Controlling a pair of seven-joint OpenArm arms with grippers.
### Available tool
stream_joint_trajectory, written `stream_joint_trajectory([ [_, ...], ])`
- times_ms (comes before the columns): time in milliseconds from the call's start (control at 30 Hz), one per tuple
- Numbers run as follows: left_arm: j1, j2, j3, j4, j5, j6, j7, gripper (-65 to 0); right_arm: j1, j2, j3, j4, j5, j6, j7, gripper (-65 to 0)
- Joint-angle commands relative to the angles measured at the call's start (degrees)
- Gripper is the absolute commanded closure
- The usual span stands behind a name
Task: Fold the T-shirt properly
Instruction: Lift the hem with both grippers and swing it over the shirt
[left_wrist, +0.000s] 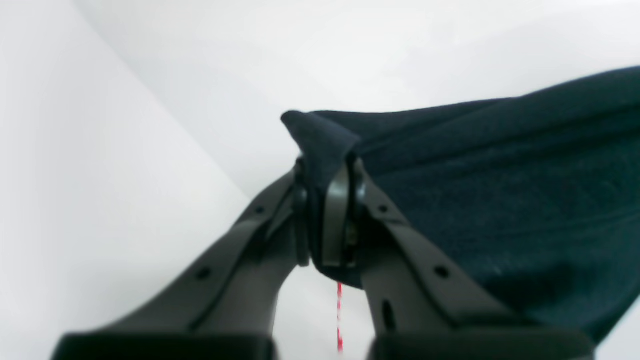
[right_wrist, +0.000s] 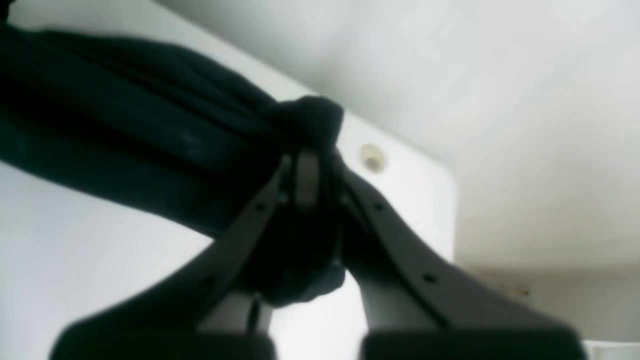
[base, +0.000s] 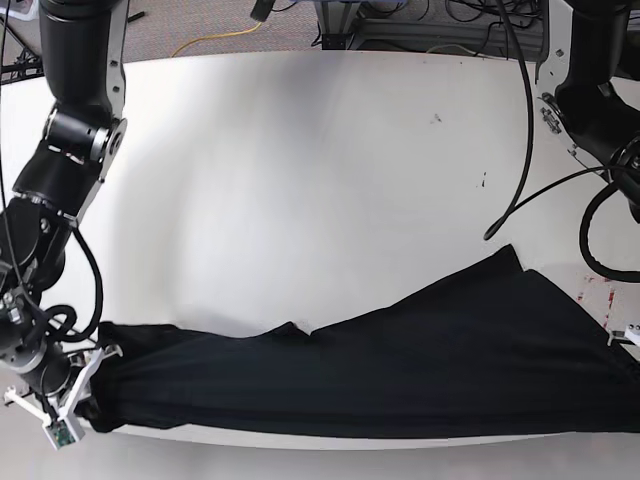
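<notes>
Left gripper (left_wrist: 327, 210) pinches a corner of the T-shirt (base: 400, 365); right gripper (right_wrist: 307, 185) clamps a bunched wad at the opposite end. Shirt hangs stretched between them along the near edge of the table (base: 300, 180), long axis side to side. Soft matte black knit, creased lengthwise; tabletop smooth white.

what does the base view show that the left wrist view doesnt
Only the base view shows the black fabric T-shirt's whole span stretched along the near edge of the white table, the right gripper clamping its other end, and hanging black cables.

Only the left wrist view shows the left gripper shut on a bunched fold.

Both share shirt and table.
</notes>
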Motion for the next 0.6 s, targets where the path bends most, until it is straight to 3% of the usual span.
stream_joint_trajectory([
  [0, 1.3, 0.3, -0.4, 1.0, 1.2, -0.9, -1.1, 0.0, -2.7, 1.0, 2.4, 4.0, -1.1, -0.5, 0.9, 0.0],
  [200, 10.6, 0.9, -0.9, 3.2, 1.2, -1.4, -1.1, 0.0, -13.7, -2.1, 6.5, 7.2, -1.1, -0.1, 1.0, 0.0],
  [300, 15.7, 3.0, -1.4, 3.9, 1.2, -1.4, -1.1, 0.0, -18.2, -3.4, 8.0, 9.3, -1.1, -0.1, 0.9, 0.0],
  [567, 30.2, 5.8, -7.4, 4.7, 1.1, -1.4, -1.1, 0.0, -31.2, -6.5, 9.8, 14.0, -1.1, -0.1, 0.7, 0.0],
])
